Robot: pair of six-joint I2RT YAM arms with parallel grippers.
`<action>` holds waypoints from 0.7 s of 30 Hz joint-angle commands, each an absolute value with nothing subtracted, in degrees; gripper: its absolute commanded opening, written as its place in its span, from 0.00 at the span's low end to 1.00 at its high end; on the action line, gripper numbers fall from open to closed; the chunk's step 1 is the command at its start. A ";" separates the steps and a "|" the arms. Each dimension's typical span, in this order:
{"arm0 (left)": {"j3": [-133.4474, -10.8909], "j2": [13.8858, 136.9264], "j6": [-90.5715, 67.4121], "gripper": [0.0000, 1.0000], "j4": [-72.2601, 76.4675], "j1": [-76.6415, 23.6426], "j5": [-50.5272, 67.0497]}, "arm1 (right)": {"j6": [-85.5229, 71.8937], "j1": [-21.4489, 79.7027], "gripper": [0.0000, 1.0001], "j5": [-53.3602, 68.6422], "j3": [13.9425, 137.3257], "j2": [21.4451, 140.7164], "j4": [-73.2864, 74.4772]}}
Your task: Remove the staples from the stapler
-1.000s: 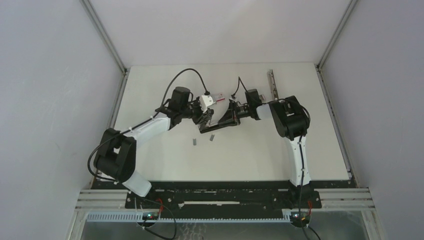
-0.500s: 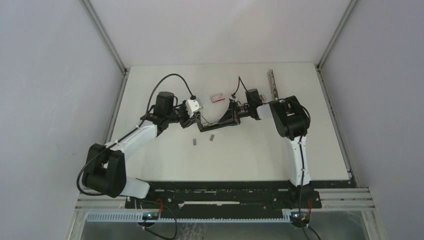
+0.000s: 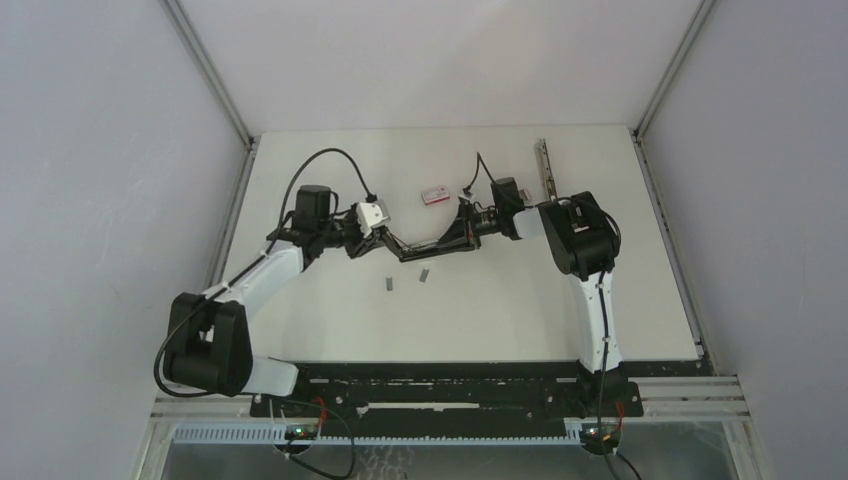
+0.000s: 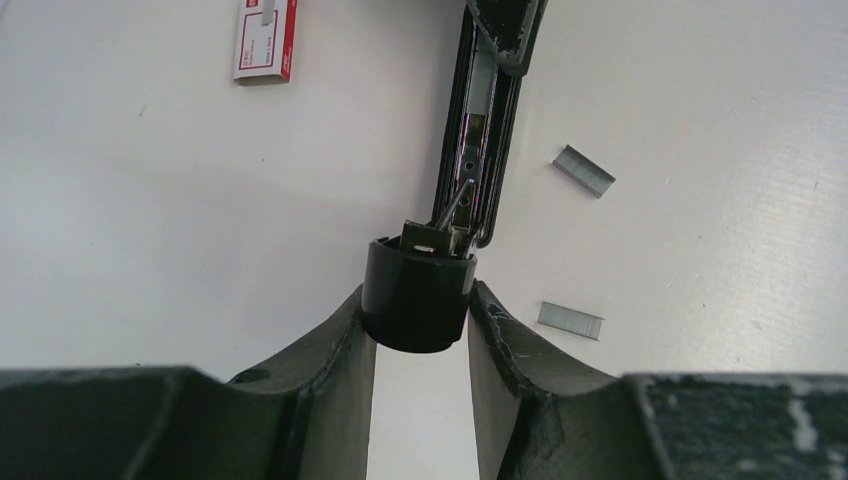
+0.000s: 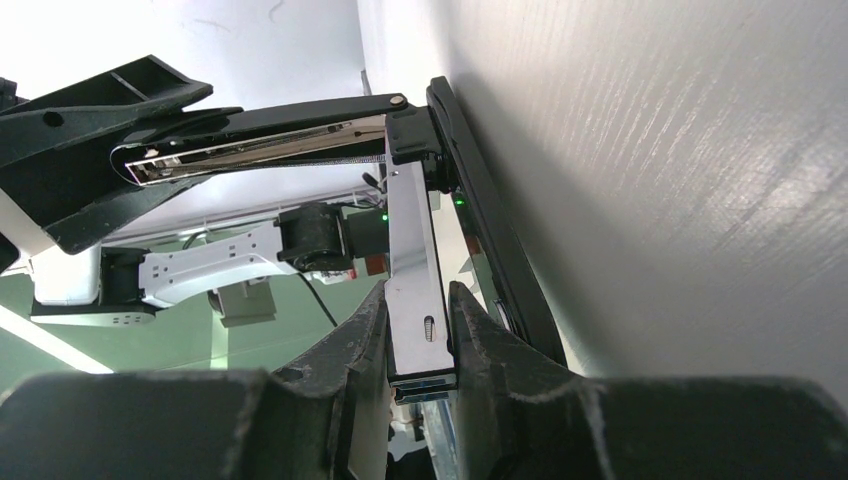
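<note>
The black stapler (image 3: 440, 244) lies open at mid-table. In the left wrist view its open magazine channel (image 4: 484, 110) runs away from me. My left gripper (image 3: 384, 238) is shut on the stapler's black top arm (image 4: 417, 296), which is swung open on its hinge. My right gripper (image 3: 466, 224) is shut on the stapler's chrome front part (image 5: 415, 270), and the stapler's top arm (image 5: 250, 140) is swung open. Two short grey staple strips (image 3: 387, 284) (image 3: 424, 274) lie on the table in front of the stapler. They also show in the left wrist view (image 4: 584, 170) (image 4: 571, 319).
A small red-and-white box (image 3: 434, 195) lies behind the stapler and shows in the left wrist view (image 4: 265, 42). A long thin metal rail (image 3: 545, 170) lies at the back right. Grey walls close the table (image 3: 480, 320) on three sides.
My left gripper has moved left and away from the stapler, swinging the black top arm further open. The right gripper and the two staple strips have not moved.
</note>
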State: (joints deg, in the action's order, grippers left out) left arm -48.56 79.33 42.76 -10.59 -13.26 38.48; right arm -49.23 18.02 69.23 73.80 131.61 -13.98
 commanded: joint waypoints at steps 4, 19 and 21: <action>-49.31 81.24 54.38 0.29 -19.50 -10.28 29.14 | -49.28 14.85 0.04 64.36 73.42 130.96 -12.32; -52.77 85.23 61.04 0.29 -25.77 -9.29 22.46 | -47.93 15.18 0.03 63.63 73.99 129.73 -10.46; -53.24 85.20 60.74 0.29 -25.93 -9.26 21.40 | -46.38 15.37 0.03 63.27 74.96 129.57 -7.79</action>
